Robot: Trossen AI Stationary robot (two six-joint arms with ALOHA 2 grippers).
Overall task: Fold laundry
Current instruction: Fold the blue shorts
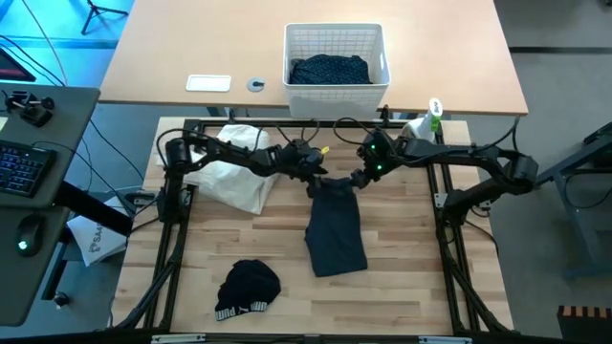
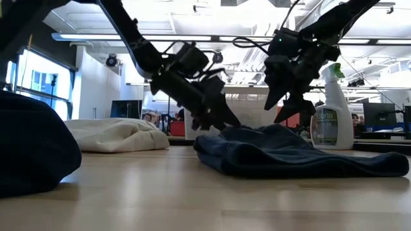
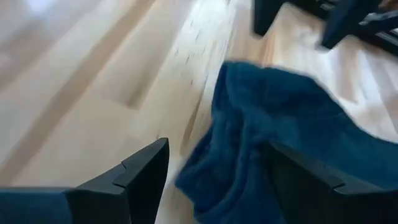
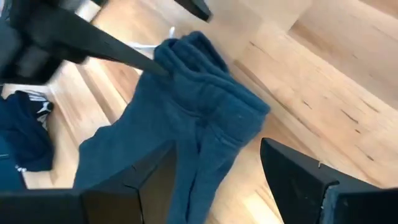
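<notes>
A dark blue garment (image 1: pixel 335 229) lies folded in a long strip on the middle of the table; its bunched far end (image 4: pixel 205 81) is under both grippers. My left gripper (image 3: pixel 217 146) is open and low at that end's left corner, its fingers either side of the cloth's edge. My right gripper (image 2: pixel 282 110) hangs open a little above the same end, clear of it. A black piece with a lettered waistband (image 1: pixel 247 287) lies near the front left. A navy dotted shirt (image 1: pixel 329 69) lies in the white basket (image 1: pixel 382 67). My left gripper, jaws open, comes in slanting down from the table's left. One fingertip (image 4: pixel 146 59) lies against the top fold of the garment's far end (image 4: pixel 171 53), with no pinch. The garment lies on the table.
A white cloth heap (image 1: pixel 234 172) lies at the far left of the table beneath my left arm. A spray bottle (image 1: pixel 427 119) stands at the far right corner. The basket stands on the desk beyond the far edge.
</notes>
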